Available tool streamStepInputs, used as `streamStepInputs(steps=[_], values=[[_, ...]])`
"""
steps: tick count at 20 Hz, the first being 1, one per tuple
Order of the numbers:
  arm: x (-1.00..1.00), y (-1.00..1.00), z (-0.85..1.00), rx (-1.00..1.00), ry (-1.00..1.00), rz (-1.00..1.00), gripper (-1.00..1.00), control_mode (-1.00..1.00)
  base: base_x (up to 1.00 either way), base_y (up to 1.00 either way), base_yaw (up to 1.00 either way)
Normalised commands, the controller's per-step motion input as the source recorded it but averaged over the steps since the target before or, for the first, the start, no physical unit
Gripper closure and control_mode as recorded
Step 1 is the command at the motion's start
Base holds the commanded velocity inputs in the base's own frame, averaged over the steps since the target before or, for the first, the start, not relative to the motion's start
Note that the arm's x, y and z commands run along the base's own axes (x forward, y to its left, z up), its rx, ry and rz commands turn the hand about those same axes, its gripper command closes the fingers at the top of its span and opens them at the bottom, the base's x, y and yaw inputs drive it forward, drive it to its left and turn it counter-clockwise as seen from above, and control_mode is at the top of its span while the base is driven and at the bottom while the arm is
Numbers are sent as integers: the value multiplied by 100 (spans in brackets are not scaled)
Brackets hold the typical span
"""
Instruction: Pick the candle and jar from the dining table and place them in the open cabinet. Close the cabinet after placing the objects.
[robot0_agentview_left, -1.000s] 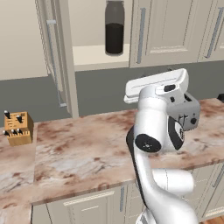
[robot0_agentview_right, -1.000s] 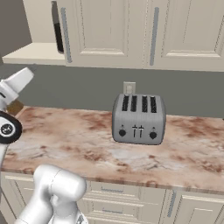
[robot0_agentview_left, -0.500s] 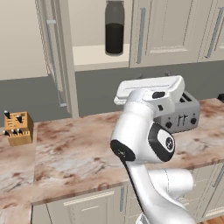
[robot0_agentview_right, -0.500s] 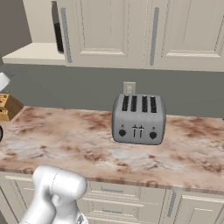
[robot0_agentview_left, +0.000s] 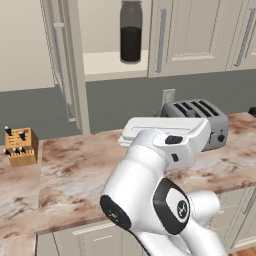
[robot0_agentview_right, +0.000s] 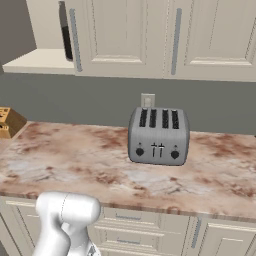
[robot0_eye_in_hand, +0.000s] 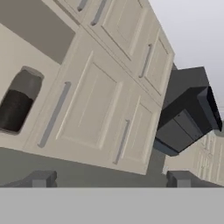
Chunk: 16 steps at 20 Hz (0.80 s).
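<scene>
- The tool (robot0_eye_in_hand: 109, 179) is nearest: its two dark tips stand spread wide at the bottom of the hand view, with nothing between them.
- The hand view looks up and rolled at the cabinet (robot0_eye_in_hand: 100, 105), so the tool is carrying nothing toward it.
- Next comes the marble desk (robot0_agentview_left: 85, 170), seen past the white arm in the left base view.
- On the desk, the silver toaster (robot0_agentview_right: 158, 134) stands below the cabinet's shut doors, close to the back wall with its outlet (robot0_agentview_right: 147, 100).
- A wooden knife block (robot0_agentview_left: 20, 146) sits on the desk well left of the toaster, below and left of the cabinet's open bay.
- Farthest and highest is the cabinet's open bay, its door (robot0_agentview_left: 62, 60) swung out on the left.
- The jar (robot0_agentview_left: 131, 31) stands upright on the cabinet's pale inner shelf (robot0_agentview_left: 107, 65), near the edge of the shut door beside it.
- I cannot find the candle in these views, neither on the shelf nor on the desk below the cabinet.
- My judgement: the jar's half of the task is done, and the candle is the step in hand.
- The next move likely calls for turning away from the cabinet to the dining table, finding the thin taper and gripping it low, near its holder, so it stays upright.
- Closing the cabinet door comes only after that.
</scene>
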Motion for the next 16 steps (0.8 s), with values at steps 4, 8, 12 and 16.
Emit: streamStepInputs(steps=[4,8,12,16], values=[[-34,8,-6,-1,-9,0,-100,-100,0,0,0],[-17,38,0,-10,-5,0,-100,-100,0,0,0],[-23,48,-5,-14,-3,0,-100,-100,0,0,0],[-13,61,-6,-15,0,0,-100,-100,0,0,0]])
